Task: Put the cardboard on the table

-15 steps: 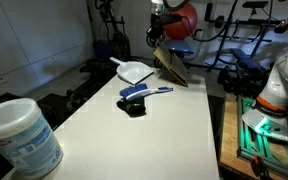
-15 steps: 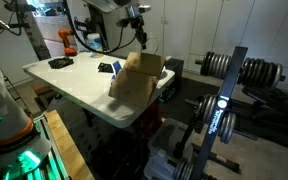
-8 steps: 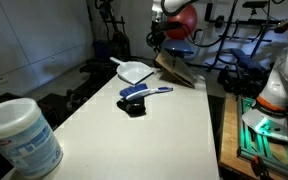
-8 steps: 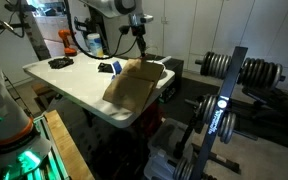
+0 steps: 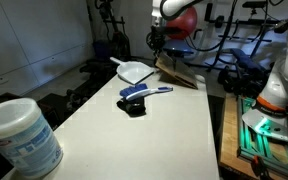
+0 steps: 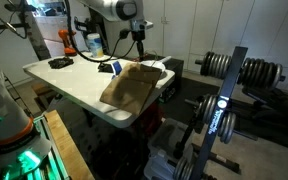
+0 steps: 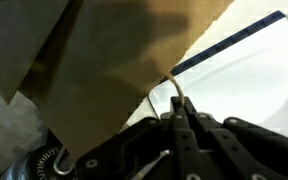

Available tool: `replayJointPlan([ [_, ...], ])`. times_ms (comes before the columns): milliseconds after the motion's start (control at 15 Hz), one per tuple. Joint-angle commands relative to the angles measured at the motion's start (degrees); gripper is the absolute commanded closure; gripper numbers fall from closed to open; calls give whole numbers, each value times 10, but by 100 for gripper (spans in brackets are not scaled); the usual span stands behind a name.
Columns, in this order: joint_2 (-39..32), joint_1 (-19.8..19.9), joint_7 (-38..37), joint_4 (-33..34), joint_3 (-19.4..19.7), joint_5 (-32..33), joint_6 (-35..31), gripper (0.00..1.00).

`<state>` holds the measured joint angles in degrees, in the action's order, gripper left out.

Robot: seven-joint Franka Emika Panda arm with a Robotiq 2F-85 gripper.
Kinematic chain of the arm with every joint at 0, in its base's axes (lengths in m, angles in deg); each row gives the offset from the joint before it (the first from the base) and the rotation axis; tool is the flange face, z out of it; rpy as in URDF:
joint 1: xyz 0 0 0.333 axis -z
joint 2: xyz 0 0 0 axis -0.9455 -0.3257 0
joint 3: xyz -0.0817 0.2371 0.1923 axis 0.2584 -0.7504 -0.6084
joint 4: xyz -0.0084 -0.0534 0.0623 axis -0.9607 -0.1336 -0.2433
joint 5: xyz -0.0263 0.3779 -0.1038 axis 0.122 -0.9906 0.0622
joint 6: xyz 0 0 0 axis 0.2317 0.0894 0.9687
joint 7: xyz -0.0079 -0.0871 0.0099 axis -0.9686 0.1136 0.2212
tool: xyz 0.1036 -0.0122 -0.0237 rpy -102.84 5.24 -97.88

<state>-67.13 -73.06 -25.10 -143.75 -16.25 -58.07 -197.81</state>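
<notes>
Cardboard pinched, pincer [image 6: 141,56] clamped shut

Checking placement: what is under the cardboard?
The white table top, dustpan and floor show around the cardboard, which slopes down from the gripper holding it. The dustpan lies beside it, not under. Anything directly beneath the cardboard is covered in every view.
</notes>
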Motion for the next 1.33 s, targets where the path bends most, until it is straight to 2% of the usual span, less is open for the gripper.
replayJointPlan([
  [0,1,-4,-29,-17,3,-25,-30,99],
  [133,-1,-5,-47,-16,3,-32,-34,96],
  [200,-1,-4,-51,-19,2,-41,-41,90],
  [267,0,-5,-55,-20,2,-43,-45,71],
  [333,-1,-7,-59,-22,3,-42,-51,67],
  [800,20,-13,-86,-16,3,-28,-64,15],
  [933,43,-7,-22,-15,-6,-36,-39,0],
  [1067,66,-1,63,-11,-13,-47,-11,0],
  [1267,109,-1,149,-2,-11,-34,59,0],
])
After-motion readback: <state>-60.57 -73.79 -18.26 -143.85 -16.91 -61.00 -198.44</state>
